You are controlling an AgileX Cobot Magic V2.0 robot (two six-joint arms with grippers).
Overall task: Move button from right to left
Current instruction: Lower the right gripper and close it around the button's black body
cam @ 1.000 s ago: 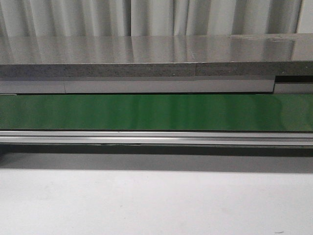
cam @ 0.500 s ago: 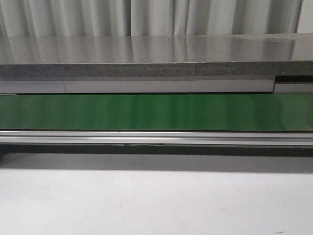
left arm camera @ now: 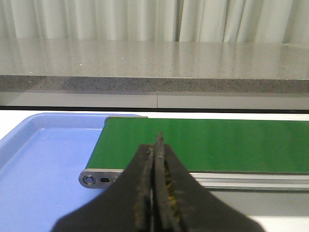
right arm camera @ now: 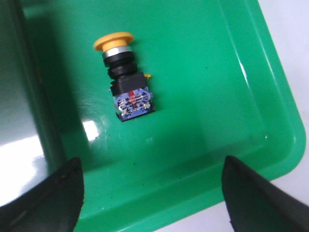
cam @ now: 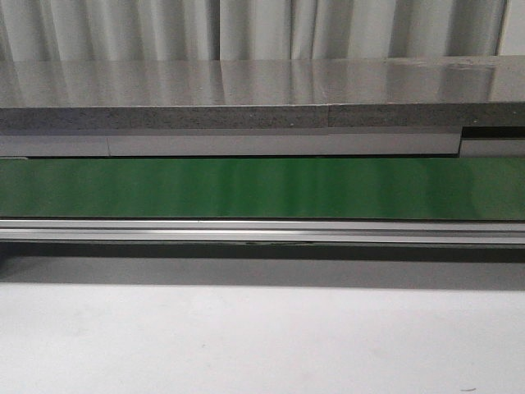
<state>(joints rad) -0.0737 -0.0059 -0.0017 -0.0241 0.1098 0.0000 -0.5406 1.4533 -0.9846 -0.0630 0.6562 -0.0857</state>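
I see the button [right arm camera: 124,79] lying in the green tray [right arm camera: 227,72], my right pincer [right arm camera: 152,203] spread above it; left pincer [left arm camera: 155,193] pressed together.

1 button [right arm camera: 124,80], lying in 1 green tray [right arm camera: 270,121]. 1 blue tray [left arm camera: 38,164] at end of 1 green conveyor belt [cam: 262,187]. 1 grey counter [cam: 246,90] behind belt. 2 grippers: left [left arm camera: 154,193], right [right arm camera: 152,193].

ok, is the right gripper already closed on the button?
No, the right gripper is open above the button, which lies untouched on its side in the green tray.
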